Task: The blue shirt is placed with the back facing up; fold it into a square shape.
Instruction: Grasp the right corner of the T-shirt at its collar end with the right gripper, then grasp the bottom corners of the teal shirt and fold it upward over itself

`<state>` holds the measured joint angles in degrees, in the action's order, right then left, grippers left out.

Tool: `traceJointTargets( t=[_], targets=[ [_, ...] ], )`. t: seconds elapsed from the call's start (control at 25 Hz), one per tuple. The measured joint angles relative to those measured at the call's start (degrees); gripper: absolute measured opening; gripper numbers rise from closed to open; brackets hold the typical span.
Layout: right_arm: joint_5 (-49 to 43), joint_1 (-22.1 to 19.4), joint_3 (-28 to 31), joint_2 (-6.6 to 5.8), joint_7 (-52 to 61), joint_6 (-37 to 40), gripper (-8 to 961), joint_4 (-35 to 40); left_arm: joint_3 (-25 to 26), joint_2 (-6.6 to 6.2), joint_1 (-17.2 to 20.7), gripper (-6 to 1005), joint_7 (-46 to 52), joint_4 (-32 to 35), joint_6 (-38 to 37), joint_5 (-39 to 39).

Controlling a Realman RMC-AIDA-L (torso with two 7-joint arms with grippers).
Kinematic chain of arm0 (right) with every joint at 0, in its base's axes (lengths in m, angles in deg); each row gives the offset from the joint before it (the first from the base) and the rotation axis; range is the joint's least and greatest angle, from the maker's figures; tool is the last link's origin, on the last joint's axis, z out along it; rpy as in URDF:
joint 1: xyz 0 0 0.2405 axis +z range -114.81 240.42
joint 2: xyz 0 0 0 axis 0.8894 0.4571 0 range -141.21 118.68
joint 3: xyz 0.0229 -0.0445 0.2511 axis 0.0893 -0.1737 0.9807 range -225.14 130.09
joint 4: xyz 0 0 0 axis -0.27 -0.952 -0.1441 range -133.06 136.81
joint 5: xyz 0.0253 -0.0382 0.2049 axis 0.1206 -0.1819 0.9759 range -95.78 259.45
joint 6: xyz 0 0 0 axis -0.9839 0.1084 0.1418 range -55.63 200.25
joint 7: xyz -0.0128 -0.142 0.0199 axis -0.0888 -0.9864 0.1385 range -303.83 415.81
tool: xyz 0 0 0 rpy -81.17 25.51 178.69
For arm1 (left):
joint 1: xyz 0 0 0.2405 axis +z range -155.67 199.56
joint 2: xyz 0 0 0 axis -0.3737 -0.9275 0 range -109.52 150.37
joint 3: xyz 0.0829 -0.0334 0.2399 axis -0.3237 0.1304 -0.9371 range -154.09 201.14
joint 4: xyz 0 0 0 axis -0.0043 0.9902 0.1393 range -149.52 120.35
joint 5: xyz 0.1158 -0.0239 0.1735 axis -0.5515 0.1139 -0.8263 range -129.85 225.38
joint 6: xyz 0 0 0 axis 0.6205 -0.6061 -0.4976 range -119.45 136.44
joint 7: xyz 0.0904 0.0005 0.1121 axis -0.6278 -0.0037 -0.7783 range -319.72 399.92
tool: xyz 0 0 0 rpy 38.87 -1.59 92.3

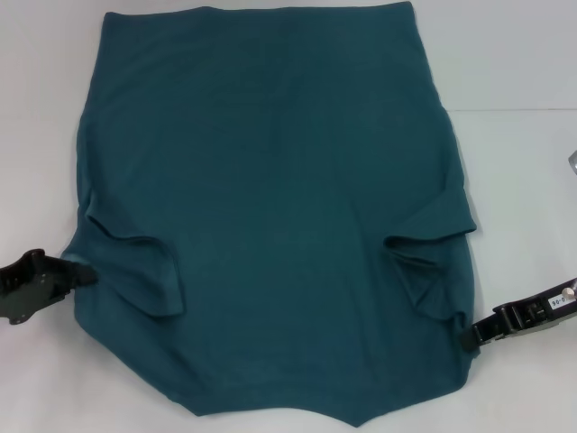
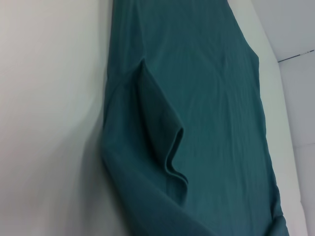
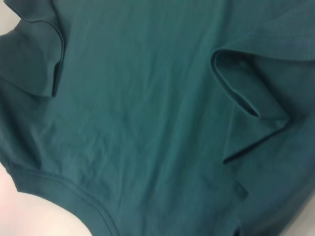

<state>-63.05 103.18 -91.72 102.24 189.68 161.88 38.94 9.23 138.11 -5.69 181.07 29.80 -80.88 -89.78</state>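
Note:
The blue shirt (image 1: 270, 180) lies spread on the white table, with its neckline (image 1: 361, 420) at the near edge and its hem at the far edge. Both short sleeves are folded inward onto the body, one on the left (image 1: 144, 271) and one on the right (image 1: 428, 257). My left gripper (image 1: 79, 272) is shut on the shirt's left shoulder edge. My right gripper (image 1: 471, 336) is closing on the right shoulder corner. The left wrist view shows the shirt (image 2: 206, 98) with a folded sleeve. The right wrist view shows the shirt (image 3: 147, 123) and its collar band (image 3: 64, 189).
The white table (image 1: 514, 180) shows bare on both sides of the shirt. A small grey object (image 1: 572, 162) sits at the right edge of the head view. A dark seam line (image 2: 295, 54) crosses the table beyond the shirt.

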Motion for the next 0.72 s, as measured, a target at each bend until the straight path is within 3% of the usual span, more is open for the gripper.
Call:
traceJointTargets(
  t=[0.28,0.48,0.72],
  targets=[
    [0.03,-0.22,-0.05,-0.06,-0.05,0.0,134,0.0,-0.03,0.01,0.31,10,-0.06,0.0,0.0,0.0],
    [0.09,-0.46,0.28,-0.13,-0.01,0.0,15,0.02,-0.03,0.05,0.32,10,-0.14,0.0,-0.01,0.0],
    [0.1,-0.62,0.18,-0.15,0.3,-0.02,43,-0.03,-0.03,0.09,0.3,10,-0.44,0.0,-0.14,0.0]
  ],
)
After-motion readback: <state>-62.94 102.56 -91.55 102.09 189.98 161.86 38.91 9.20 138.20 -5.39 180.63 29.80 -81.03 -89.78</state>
